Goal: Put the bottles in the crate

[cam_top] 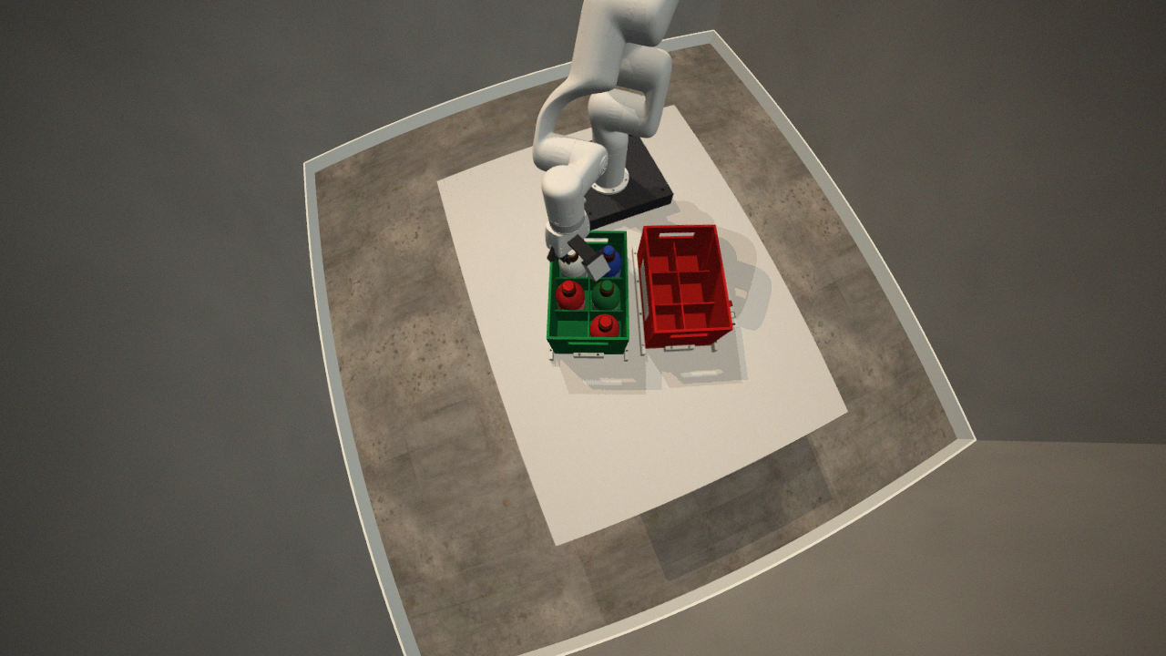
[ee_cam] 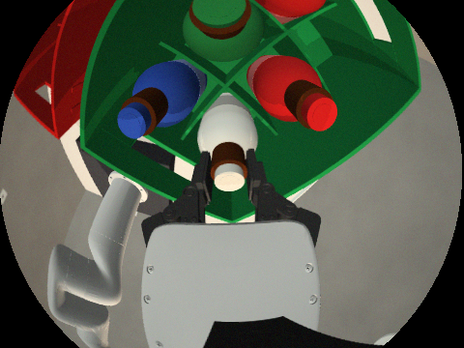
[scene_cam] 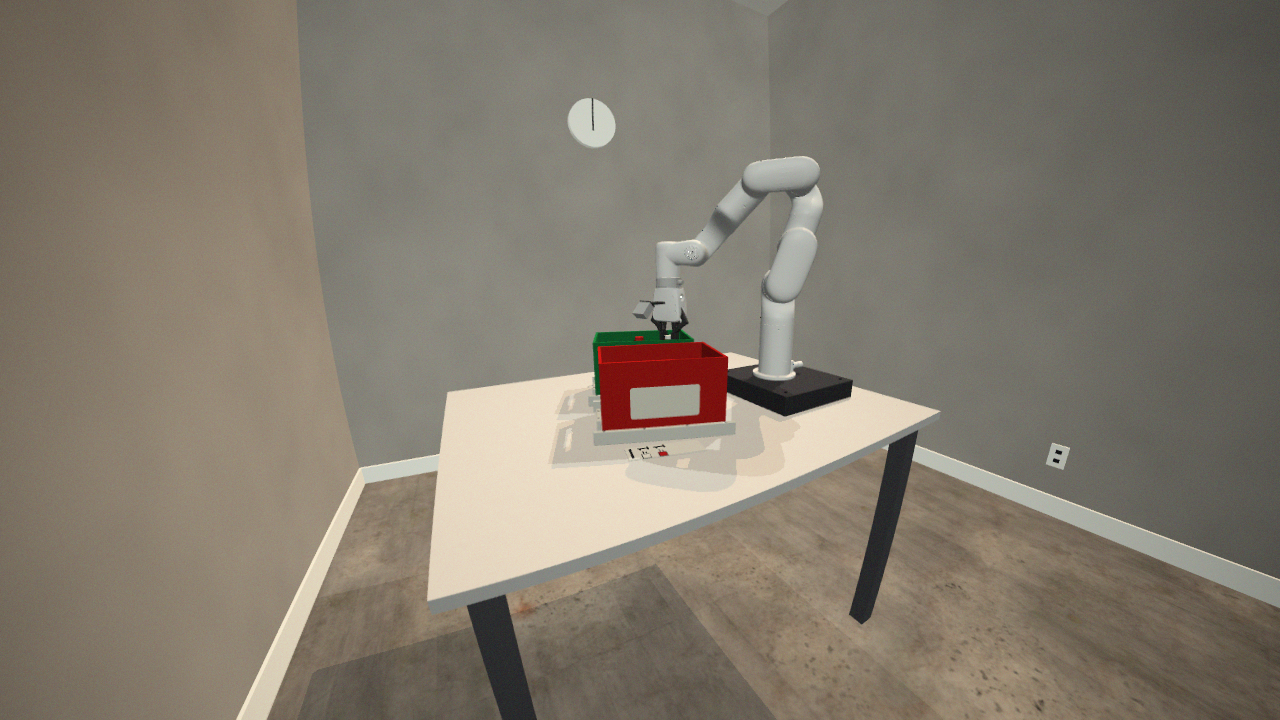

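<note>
Claw point(ee_cam: 228, 176) grips white bottle's point(ee_cam: 227, 130) neck — corner cell, tight against green crate point(ee_cam: 381, 72) rim.

My two-fingered grey gripper point(ee_cam: 228, 169) is pinched on the brown neck of the white-labelled bottle point(ee_cam: 227, 130), which stands in a corner cell of the green plastic crate point(ee_cam: 362, 72), with the crate's near wall just under my fingers. Beside it, the blue-labelled bottle point(ee_cam: 158, 97) fills the neighbouring cell, its cap close to one finger. The red-labelled bottle point(ee_cam: 290, 91) stands just past the thin green divider on the other side, and the green-labelled bottle point(ee_cam: 219, 22) sits diagonally beyond. Above the caps the air is open. The red plastic crate point(cam_top: 683, 281) alongside has six bare cells, open from above.
</note>
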Action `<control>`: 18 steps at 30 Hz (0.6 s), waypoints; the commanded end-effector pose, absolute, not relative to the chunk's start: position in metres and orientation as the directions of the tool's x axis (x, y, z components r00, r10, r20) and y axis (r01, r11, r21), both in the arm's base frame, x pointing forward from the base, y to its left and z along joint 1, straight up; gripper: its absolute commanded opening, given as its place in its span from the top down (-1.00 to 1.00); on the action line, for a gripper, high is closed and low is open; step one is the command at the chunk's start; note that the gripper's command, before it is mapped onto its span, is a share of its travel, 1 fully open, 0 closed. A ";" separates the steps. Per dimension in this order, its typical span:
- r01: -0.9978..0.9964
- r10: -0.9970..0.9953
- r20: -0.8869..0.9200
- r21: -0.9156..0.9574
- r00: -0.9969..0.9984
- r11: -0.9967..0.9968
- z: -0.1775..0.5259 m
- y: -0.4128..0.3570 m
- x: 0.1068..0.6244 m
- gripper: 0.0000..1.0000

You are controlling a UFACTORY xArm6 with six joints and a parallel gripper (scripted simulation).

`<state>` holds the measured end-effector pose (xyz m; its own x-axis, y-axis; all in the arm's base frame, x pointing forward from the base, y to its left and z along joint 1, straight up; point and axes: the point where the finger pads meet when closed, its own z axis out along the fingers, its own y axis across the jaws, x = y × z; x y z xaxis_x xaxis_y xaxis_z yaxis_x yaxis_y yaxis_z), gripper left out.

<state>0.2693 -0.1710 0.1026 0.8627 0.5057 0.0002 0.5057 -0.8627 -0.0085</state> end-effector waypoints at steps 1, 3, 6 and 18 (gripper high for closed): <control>0.506 0.506 0.002 -0.005 0.863 -0.863 0.104 -0.172 0.271 1.00; 0.506 0.506 0.002 -0.005 0.863 -0.863 0.104 -0.172 0.271 1.00; 0.506 0.506 0.002 -0.005 0.863 -0.863 0.104 -0.172 0.271 1.00; 0.506 0.506 0.002 -0.004 0.863 -0.863 0.119 -0.172 0.271 1.00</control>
